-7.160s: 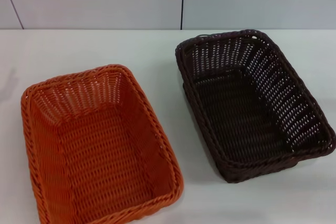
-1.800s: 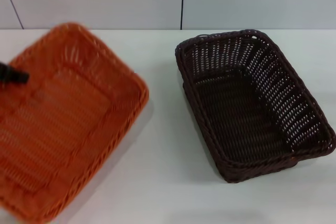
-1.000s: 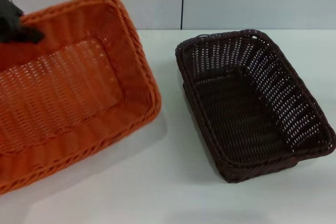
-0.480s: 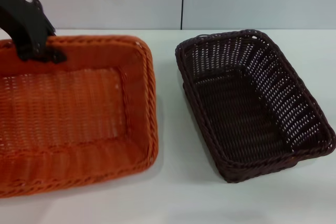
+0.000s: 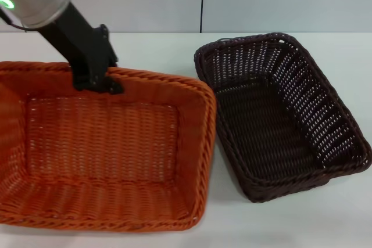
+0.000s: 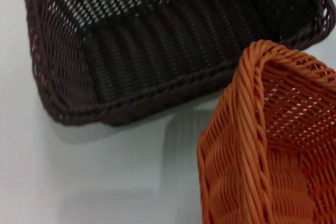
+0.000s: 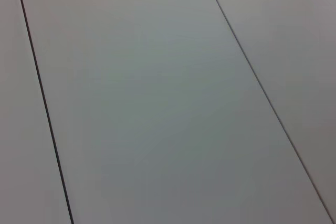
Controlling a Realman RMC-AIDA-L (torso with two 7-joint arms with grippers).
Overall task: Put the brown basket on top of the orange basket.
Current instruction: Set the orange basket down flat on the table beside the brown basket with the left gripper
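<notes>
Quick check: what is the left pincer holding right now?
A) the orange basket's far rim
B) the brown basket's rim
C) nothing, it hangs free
A: in the head view the left pincer is clamped on the far rim of the orange basket; the brown basket sits untouched beside it.

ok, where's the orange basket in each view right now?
Head view: the orange basket fills the lower left, the left gripper on its far rim.
Left wrist view: one corner of it shows at the lower right.
Right wrist view: not in it, only pale panels with dark seams.
Shared landmark: the brown basket, right of the orange one in the head view, across the top in the left wrist view.
</notes>
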